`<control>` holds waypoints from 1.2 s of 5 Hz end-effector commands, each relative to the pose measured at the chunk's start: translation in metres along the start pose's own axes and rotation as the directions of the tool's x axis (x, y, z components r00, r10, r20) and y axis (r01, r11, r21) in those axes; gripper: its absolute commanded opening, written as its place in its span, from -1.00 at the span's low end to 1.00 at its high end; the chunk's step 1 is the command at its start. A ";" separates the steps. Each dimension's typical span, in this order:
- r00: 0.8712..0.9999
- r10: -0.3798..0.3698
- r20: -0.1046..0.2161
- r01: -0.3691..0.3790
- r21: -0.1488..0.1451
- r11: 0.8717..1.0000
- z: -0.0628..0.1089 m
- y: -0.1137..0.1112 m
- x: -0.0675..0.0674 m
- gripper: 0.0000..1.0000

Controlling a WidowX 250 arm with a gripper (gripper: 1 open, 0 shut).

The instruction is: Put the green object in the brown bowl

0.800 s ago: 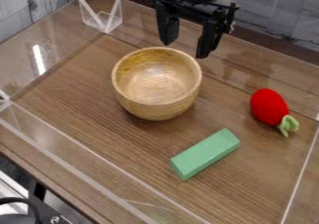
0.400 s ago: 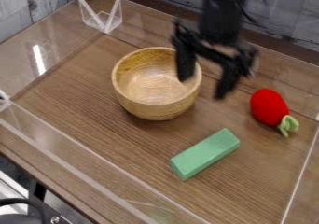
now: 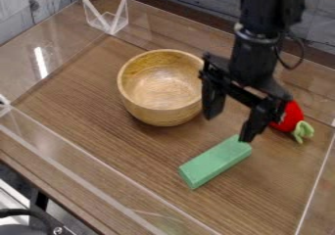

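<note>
the hand (image 3: 236,114) is open, its two dark fingers spread wide, with nothing gripped between them. it hangs over the bench (image 3: 112,170), just beyond the far end of the green block (image 3: 216,163); whether a fingertip touches the block, i cannot tell. the block lies flat on the bench, near and to the right of the brown bowl (image 3: 163,86), well apart from it, set at a slant with its far end toward the right. the bowl stands upright, with bare wood showing inside. the red strawberry (image 3: 285,110) lies to the right, partly hidden behind the hand. no brand, label or writing can be read on any of these things.
</note>
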State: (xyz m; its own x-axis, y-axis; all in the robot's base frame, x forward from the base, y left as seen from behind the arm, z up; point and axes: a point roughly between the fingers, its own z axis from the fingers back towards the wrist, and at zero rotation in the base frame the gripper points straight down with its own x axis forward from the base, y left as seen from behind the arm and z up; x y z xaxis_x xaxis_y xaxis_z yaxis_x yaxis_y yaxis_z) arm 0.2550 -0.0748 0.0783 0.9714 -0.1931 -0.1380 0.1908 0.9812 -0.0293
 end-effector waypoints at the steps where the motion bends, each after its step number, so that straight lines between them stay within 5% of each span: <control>1: 0.997 -0.081 0.018 0.080 0.012 0.997 -0.013 -0.005 -0.005 1.00; 2: 0.988 -0.153 0.023 0.153 0.022 0.988 -0.033 -0.010 -0.010 1.00; 3: 0.976 -0.207 0.062 0.205 0.046 0.978 -0.038 -0.006 -0.008 1.00; 6: 0.969 -0.192 0.153 0.180 0.090 0.980 -0.030 -0.016 -0.009 1.00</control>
State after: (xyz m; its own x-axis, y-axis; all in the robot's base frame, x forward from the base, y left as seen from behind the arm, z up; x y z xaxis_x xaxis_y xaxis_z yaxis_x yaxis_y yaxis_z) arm 0.2337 -0.0879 0.0393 0.9255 -0.3782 -0.0213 0.3787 0.9250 0.0322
